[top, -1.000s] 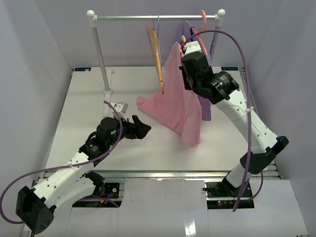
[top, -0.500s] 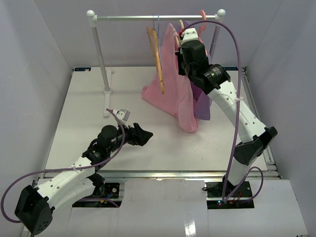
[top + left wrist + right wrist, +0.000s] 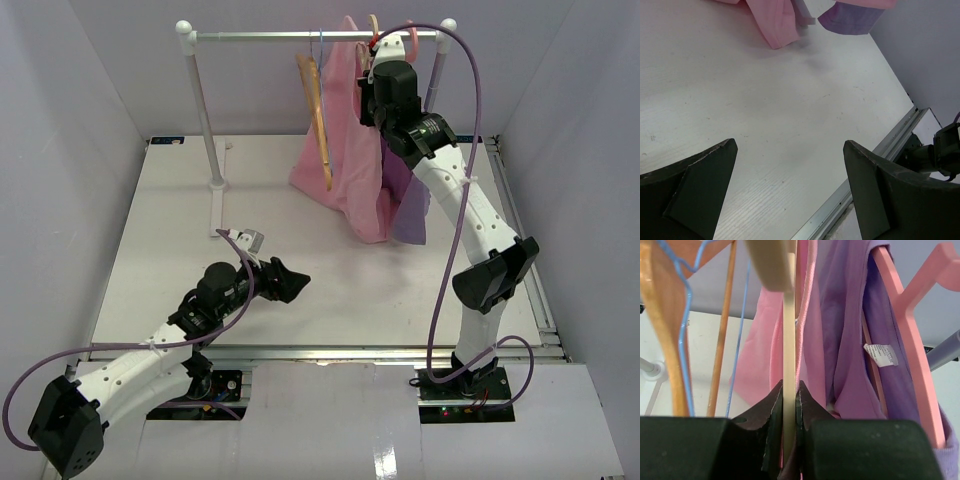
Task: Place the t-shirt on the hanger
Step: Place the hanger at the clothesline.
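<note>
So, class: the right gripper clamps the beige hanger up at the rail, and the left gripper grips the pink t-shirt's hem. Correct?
No: the left gripper is open and empty above the table, clear of the t-shirt, as the left wrist view shows. The rest stands.

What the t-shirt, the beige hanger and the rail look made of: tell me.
The t-shirt: soft matte cloth, perhaps cotton knit; it drapes in folds. The hanger: smooth beige bar, plastic or painted wood; no grain shows. The rail: likely metal, by its silvery sheen.
</note>
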Controlling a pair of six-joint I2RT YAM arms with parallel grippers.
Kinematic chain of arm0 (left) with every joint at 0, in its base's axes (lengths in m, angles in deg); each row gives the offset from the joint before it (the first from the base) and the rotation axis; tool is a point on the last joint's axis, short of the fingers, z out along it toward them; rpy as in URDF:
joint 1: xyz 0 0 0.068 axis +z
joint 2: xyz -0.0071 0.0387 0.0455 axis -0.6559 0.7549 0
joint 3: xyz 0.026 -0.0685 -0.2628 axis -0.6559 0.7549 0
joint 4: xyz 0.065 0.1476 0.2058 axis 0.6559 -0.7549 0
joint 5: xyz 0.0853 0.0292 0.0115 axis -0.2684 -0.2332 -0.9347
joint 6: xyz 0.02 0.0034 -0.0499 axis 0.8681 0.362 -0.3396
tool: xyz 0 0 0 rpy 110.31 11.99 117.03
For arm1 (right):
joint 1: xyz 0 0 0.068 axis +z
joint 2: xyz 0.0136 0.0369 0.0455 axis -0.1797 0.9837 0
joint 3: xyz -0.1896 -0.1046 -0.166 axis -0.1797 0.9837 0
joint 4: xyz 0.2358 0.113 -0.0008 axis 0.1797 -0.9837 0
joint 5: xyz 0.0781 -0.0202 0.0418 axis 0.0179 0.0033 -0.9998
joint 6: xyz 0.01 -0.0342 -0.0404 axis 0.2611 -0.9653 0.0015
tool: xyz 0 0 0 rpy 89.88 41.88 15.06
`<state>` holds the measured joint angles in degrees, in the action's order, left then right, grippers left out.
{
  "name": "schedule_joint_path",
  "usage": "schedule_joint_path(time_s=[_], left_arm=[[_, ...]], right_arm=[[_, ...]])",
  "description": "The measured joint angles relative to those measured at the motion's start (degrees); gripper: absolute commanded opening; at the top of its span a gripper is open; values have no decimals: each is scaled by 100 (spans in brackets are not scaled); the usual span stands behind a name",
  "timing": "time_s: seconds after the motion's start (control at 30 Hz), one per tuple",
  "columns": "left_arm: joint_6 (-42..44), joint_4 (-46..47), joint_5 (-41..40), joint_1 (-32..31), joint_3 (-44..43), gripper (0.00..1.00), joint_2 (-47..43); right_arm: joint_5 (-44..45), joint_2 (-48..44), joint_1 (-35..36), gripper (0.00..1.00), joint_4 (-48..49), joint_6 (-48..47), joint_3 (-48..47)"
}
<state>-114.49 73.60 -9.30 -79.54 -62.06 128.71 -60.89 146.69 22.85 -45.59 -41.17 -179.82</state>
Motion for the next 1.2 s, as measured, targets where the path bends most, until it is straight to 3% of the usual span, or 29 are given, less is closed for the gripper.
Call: schedule_joint_path(time_s=[0.4,0.9,0.97,1.03,1.07,1.2], left_arm=[[14,27,7,-65,0,98,7],[14,60,64,-95,0,98,117],[14,63,70,-95,0,98,119],[16,65,70,-95,0,98,128],[20,65,70,-95,0,98,135],[47,67,66,-95,0,98,178]], right_arm=[[-796,420,-486,8,215,78,-113],[-1310,675,-522,10,422,73,-134],[-1353,675,-524,21,422,67,-134],[-1377,675,-524,47,426,44,-134],[-1397,664,-524,51,438,10,-119],[-1432,468,-523,87,437,-20,43]])
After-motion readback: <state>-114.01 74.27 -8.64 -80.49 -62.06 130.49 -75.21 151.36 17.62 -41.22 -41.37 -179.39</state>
